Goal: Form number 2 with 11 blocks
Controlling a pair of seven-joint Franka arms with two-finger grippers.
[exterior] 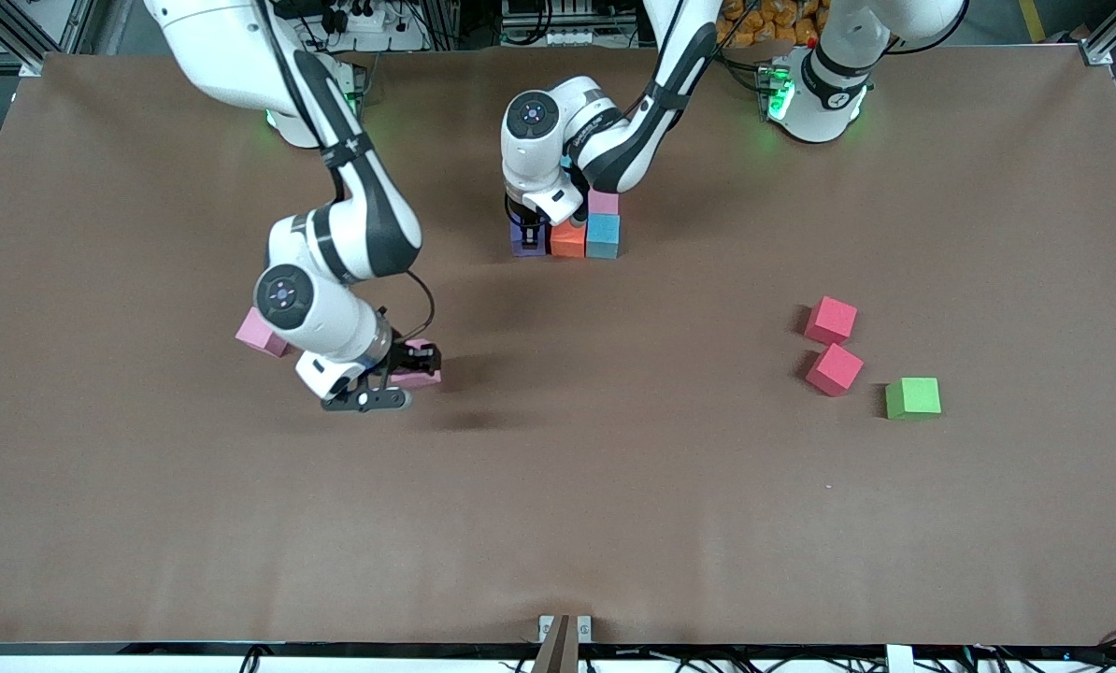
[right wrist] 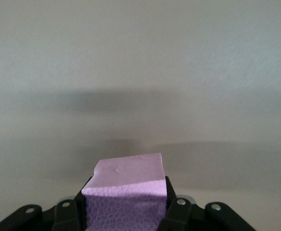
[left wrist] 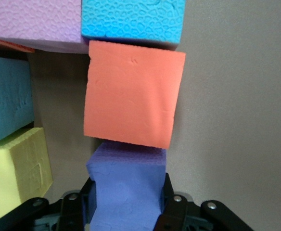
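Note:
My left gripper (exterior: pixel 528 227) (left wrist: pixel 127 198) is shut on a purple block (exterior: pixel 526 241) (left wrist: pixel 126 185), which sits against an orange block (exterior: pixel 568 239) (left wrist: pixel 133 94) in the partly built figure. That figure also holds a light blue block (exterior: pixel 603 234) (left wrist: pixel 133 19) and a pink block (exterior: pixel 603 201) (left wrist: pixel 34 21). The left wrist view shows another light blue block (left wrist: pixel 6 96) and a yellow block (left wrist: pixel 15 173). My right gripper (exterior: pixel 407 370) (right wrist: pixel 126 198) is shut on a pink block (exterior: pixel 420 365) (right wrist: pixel 127 185) well above the cloth.
Another pink block (exterior: pixel 257 333) lies half hidden under the right arm's wrist. Two red blocks (exterior: pixel 831 320) (exterior: pixel 835 369) and a green cube (exterior: pixel 912 397) lie toward the left arm's end. The brown cloth (exterior: pixel 614 514) covers the whole table.

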